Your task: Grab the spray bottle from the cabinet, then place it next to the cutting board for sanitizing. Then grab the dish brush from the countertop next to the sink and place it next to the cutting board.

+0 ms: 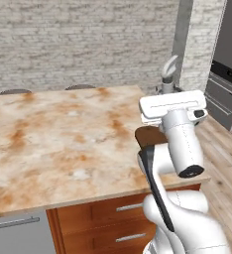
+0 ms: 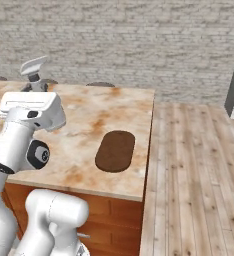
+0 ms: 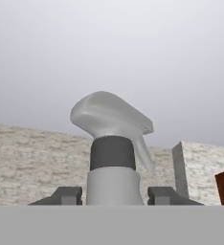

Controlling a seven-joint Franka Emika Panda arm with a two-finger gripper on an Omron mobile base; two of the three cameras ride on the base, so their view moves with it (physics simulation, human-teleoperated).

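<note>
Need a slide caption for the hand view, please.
Spray bottle held upright between the claw fingers, nozzle head against the pale ceiling.

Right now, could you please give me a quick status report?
Claw shut on spray bottle, held above countertop. Cutting board ahead, bare beside it. Nothing in the way.

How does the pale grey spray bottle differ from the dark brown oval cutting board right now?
The pale grey spray bottle stands upright, while the dark brown oval wooden cutting board lies flat. The bottle is light grey with a trigger head; the board is plain dark brown wood. The bottle is held aloft between the end effector fingers; the board rests on the beige marble-like countertop.
</note>
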